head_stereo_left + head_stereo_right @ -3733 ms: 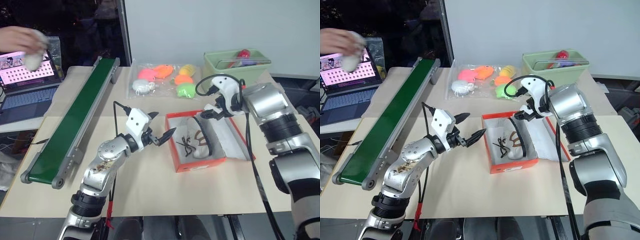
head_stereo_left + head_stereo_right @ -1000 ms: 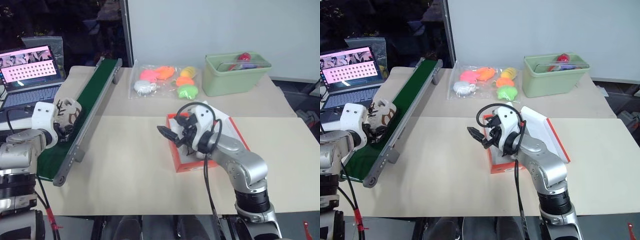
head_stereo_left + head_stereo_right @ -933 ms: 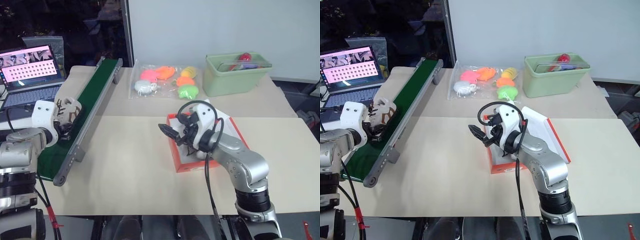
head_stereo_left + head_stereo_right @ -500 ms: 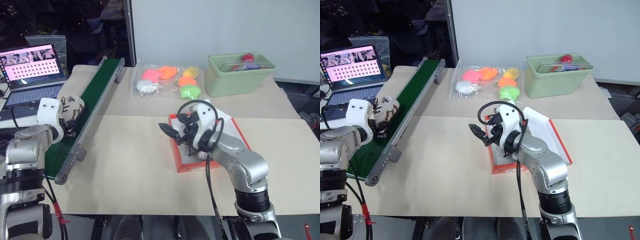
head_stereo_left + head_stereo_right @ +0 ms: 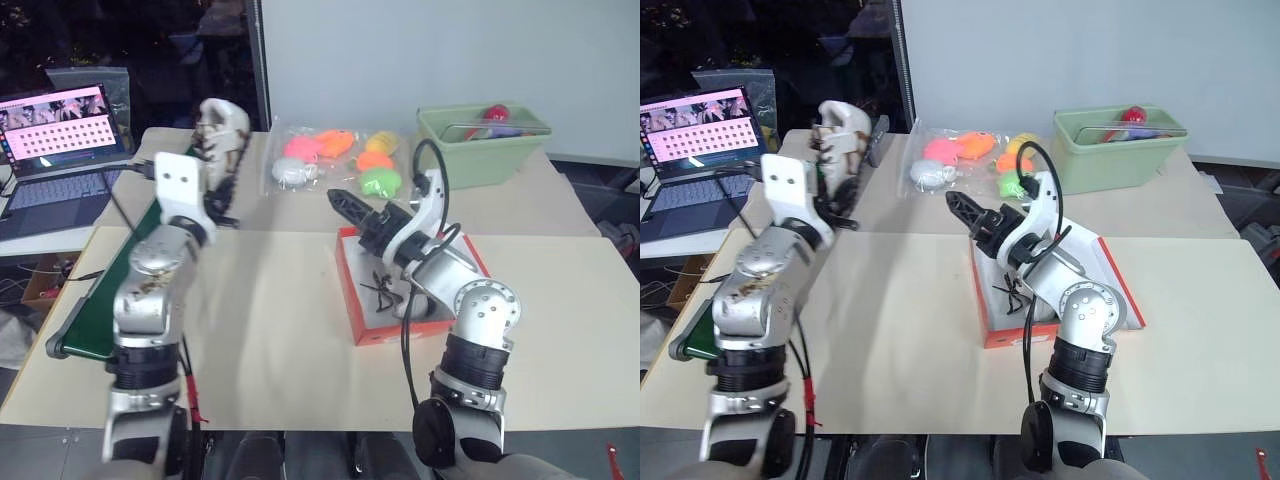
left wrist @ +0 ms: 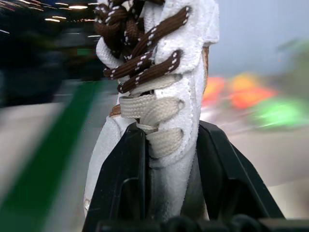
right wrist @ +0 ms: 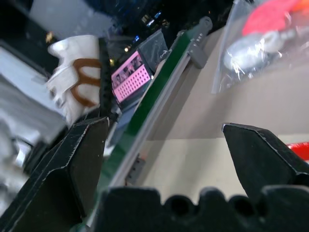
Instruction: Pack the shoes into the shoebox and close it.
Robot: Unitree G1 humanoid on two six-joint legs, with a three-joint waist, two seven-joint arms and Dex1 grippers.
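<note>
My left gripper point(image 6: 169, 130) is shut on one of the shoes point(image 6: 164, 92), a small white sneaker with dark laces. The pads point(image 6: 123, 169) press on both its sides. From the head, that shoe point(image 5: 222, 122) is held high above the far end of the belt. The red-orange shoebox point(image 5: 352, 300) lies open mid-table, lid point(image 5: 470, 265) folded to the right. A second white shoe point(image 5: 392, 292) with black laces lies inside. My right gripper point(image 5: 345, 203) stands open and empty over the box's far left corner, pointing toward the raised shoe point(image 7: 77, 72).
A green conveyor belt point(image 5: 120, 250) runs along the table's left side, with a laptop point(image 5: 60, 120) beyond it. A clear bag of colourful plush toys point(image 5: 335, 160) and a pale green bin point(image 5: 480, 145) sit at the back. Bare table lies left of the box.
My left arm has swung up and to the right from beside the belt, carrying the shoe. My right gripper has rolled and lifted slightly over the box, still open.
</note>
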